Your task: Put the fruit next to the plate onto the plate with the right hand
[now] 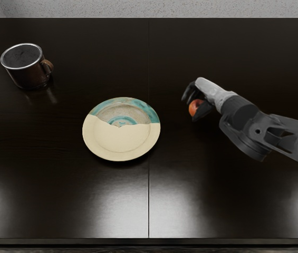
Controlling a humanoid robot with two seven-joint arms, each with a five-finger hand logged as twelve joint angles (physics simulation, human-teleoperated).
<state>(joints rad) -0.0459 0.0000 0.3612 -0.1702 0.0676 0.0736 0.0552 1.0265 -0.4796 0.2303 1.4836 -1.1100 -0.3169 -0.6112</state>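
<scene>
A small red-orange fruit (193, 107) sits to the right of the plate, mostly wrapped by my right hand (197, 100), whose fingers curl around it. The right arm comes in from the right edge. The cream and teal plate (106, 141) lies at the middle of the dark table, about a hand's width left of the fruit, with nothing on it. I cannot tell whether the fruit is off the table surface. The left arm is out of view.
A metal mug (26, 65) with a brown handle stands at the back left. The dark glossy table (149, 200) runs to the front edge, with a seam down its middle.
</scene>
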